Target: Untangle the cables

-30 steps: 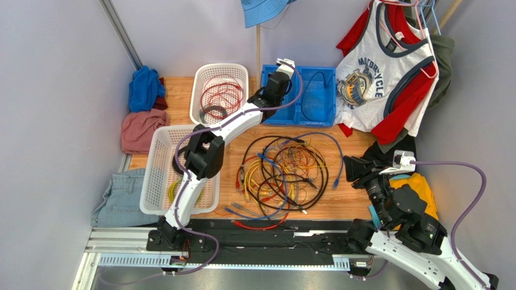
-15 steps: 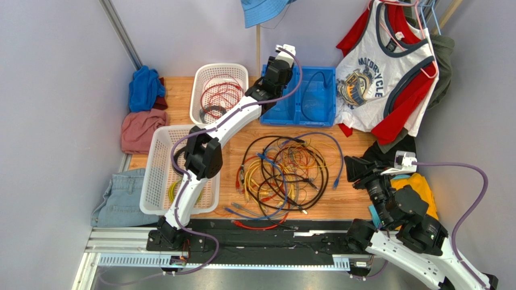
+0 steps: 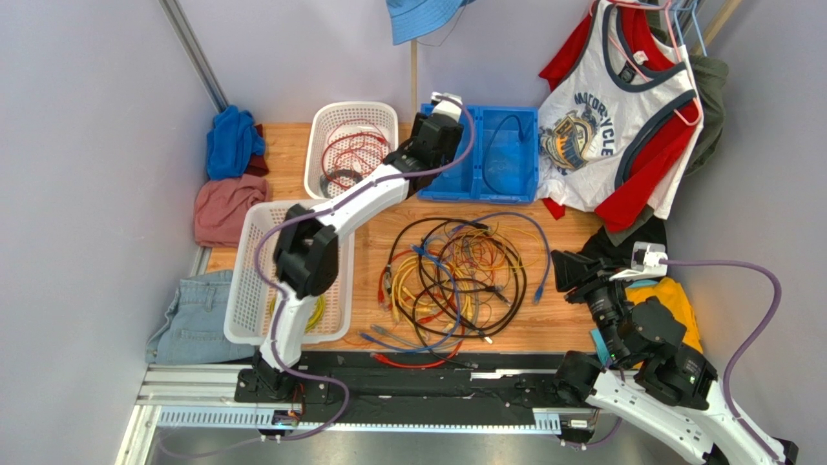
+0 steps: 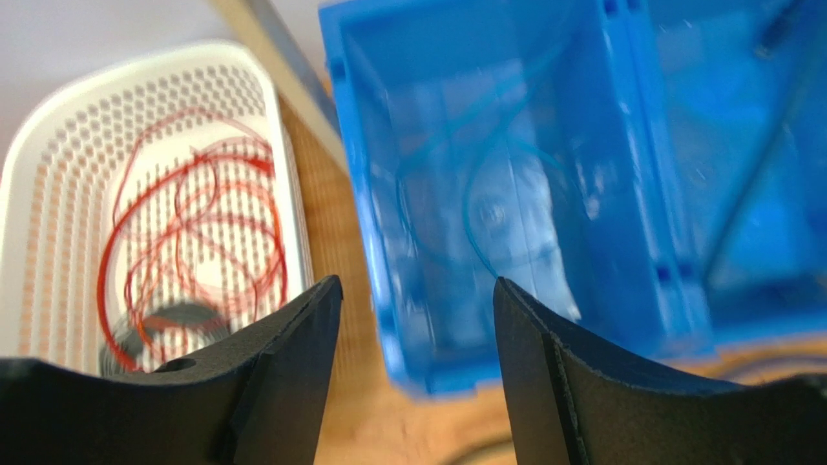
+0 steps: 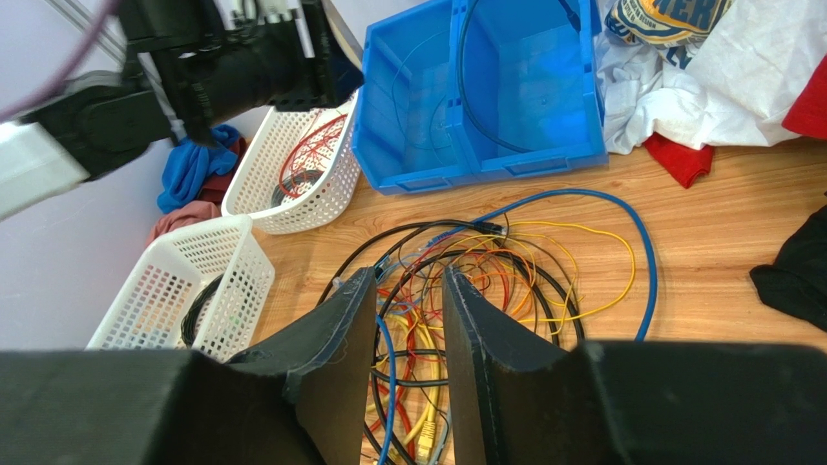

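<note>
The cables [image 3: 456,276] lie in a knotted heap of black, blue, yellow, orange and red cords in the middle of the wooden table, also seen in the right wrist view [image 5: 466,291]. My left gripper [image 3: 434,124] hangs open and empty [image 4: 417,283] over the left edge of the blue bin [image 3: 456,184]. A thin blue cable [image 4: 466,194] lies in the bin's left compartment and a black cable [image 3: 500,155] in its right one. My right gripper [image 3: 563,271] hovers to the right of the heap, its jaws apart [image 5: 409,273] with nothing between them.
A white basket [image 3: 388,121] with red and black cable coils stands left of the bin. A second white basket [image 3: 243,281] at the left holds yellow and black cable. Cloths [image 3: 228,179] lie at the far left, shirts [image 3: 621,107] hang at the right, and a black cloth [image 3: 631,242] lies by the right arm.
My left gripper has opened and shifted a little left over the blue bin, with its elbow swinging left. The right arm and the heap have not moved.
</note>
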You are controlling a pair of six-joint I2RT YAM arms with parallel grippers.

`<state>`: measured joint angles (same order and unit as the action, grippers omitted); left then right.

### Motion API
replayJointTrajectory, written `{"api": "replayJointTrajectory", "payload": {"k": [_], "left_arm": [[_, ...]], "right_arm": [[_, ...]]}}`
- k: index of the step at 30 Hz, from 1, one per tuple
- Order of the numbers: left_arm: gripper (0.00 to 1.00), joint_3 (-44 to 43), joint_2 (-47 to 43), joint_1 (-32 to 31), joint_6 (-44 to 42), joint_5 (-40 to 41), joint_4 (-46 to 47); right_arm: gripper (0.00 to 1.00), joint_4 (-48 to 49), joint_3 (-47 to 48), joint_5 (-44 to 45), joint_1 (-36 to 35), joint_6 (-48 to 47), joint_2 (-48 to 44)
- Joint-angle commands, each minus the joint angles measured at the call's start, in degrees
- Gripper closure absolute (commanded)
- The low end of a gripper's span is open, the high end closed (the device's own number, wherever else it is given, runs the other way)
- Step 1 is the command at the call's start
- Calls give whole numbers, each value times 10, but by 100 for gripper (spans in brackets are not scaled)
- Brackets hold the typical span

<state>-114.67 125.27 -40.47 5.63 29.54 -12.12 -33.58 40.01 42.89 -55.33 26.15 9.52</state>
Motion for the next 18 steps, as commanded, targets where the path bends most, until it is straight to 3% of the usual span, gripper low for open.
{"api": "replayJointTrajectory", "payload": {"k": [1,6,7,13,18], "left_arm": [[30,145,-186,-83,79,21,37],[17,295,-261,-176,157,4,41],[3,335,-280,-202,172,-4,37],[4,527,-407,-273,293,-23,38],[9,638,-494,-303,371,-57,46]], "right_arm": [[64,23,-14,-12,0,15,5],[54,20,-27,-55,0,57,23],[53,14,-29,-68,0,64,26],[42,-11,-37,-94,-1,86,51],[38,-25,-48,-113,-1,108,73]]}}
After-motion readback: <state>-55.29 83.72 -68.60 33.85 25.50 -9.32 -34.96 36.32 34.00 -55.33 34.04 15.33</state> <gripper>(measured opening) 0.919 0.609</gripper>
